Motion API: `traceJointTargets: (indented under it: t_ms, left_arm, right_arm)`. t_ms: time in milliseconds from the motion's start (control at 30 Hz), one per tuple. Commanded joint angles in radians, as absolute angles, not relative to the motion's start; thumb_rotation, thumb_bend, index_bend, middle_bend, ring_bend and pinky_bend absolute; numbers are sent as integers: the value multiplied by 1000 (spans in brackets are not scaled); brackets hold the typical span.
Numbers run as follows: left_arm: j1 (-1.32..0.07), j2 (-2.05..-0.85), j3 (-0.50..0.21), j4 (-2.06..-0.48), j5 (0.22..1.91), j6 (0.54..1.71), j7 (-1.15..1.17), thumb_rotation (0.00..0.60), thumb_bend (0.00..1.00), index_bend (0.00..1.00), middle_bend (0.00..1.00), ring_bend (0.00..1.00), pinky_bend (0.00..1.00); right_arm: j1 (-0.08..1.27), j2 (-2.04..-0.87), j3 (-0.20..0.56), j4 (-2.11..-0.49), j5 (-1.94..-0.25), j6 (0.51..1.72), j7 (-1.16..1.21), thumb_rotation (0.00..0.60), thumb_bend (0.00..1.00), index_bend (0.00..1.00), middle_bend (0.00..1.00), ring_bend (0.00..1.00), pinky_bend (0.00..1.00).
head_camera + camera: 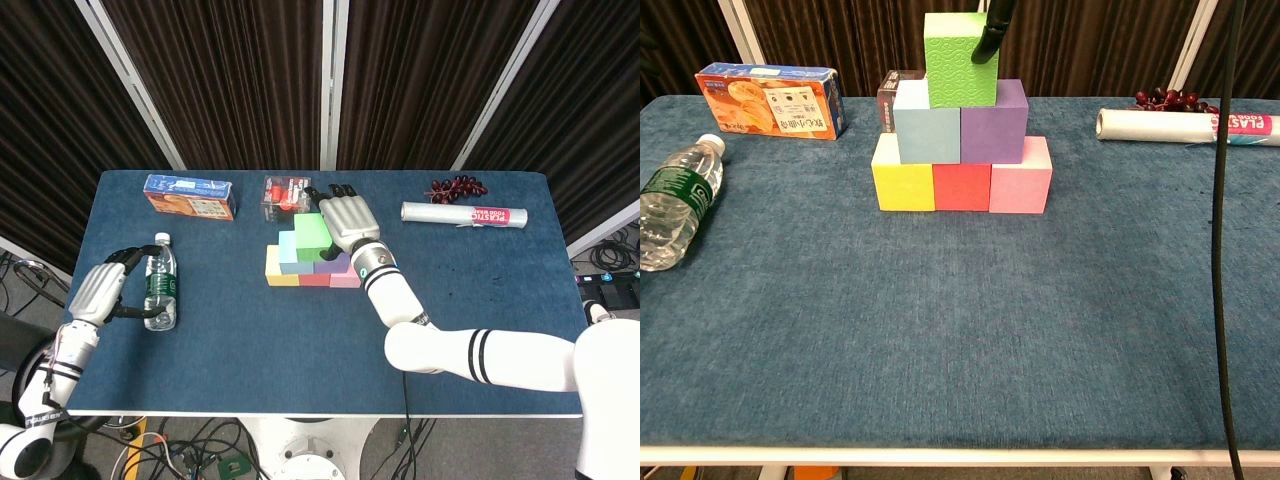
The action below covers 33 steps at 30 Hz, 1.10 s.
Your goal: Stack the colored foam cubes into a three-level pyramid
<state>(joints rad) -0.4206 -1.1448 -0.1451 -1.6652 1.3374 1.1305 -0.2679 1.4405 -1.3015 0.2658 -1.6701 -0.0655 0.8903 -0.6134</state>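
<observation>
Now my right hand (346,219) rests against the green cube (960,59), fingers (990,35) open at its right side; it sits atop the light-blue cube (928,122) and purple cube (993,122).

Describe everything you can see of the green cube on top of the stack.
The green cube is a bright lime foam block with a fine embossed texture on its front face. It sits upright as the single top level of the pyramid, straddling the seam between the light blue cube and the purple cube beneath it, its edges roughly square to theirs. The right hand lies against its right side, a dark fingertip showing over its upper right corner in the chest view. Nothing else touches it.
</observation>
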Motion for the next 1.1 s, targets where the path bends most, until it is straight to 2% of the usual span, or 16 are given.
traceJointTargets:
  t_ms: [33, 267, 467, 567, 767, 900, 1100]
  left_arm:
    - [-422, -1146, -146, -1665, 1335, 1131, -261, 600, 53, 174, 202, 154, 159]
    - [-422, -1144, -150, -1670, 1330, 1141, -231, 600, 54, 174, 202, 154, 159]
    - [-402, -1150, -160, -1650, 1307, 1180, -213, 600, 54, 174, 202, 154, 159]
    - [-390, -1160, -165, -1623, 1293, 1206, -191, 600, 53, 174, 202, 154, 159]
    - [-362, -1186, -168, -1580, 1266, 1263, -118, 600, 54, 174, 202, 154, 158]
    - [-335, -1204, -164, -1557, 1268, 1327, -47, 600, 54, 174, 202, 154, 154]
    - [-298, -1221, -147, -1562, 1279, 1376, -13, 600, 54, 174, 202, 154, 152]
  right_arm:
    - [1431, -1290, 272, -1683, -77, 887, -604, 600, 106, 0, 83, 0, 0]
    - [1378, -1214, 293, -1767, -139, 888, -548, 600, 106, 0, 27, 0, 0]
    - [1218, -1069, 305, -1897, -319, 921, -408, 600, 106, 0, 24, 0, 0]
    - [1106, -1012, 271, -1942, -470, 971, -346, 600, 116, 0, 44, 0, 0]
    - [889, -974, 187, -1953, -755, 1077, -192, 600, 122, 0, 94, 0, 0]
    - [743, -970, 136, -1914, -942, 1139, -38, 600, 122, 0, 121, 0, 0]
    - [590, -992, 71, -1819, -1114, 1199, 140, 600, 122, 0, 131, 0, 0]
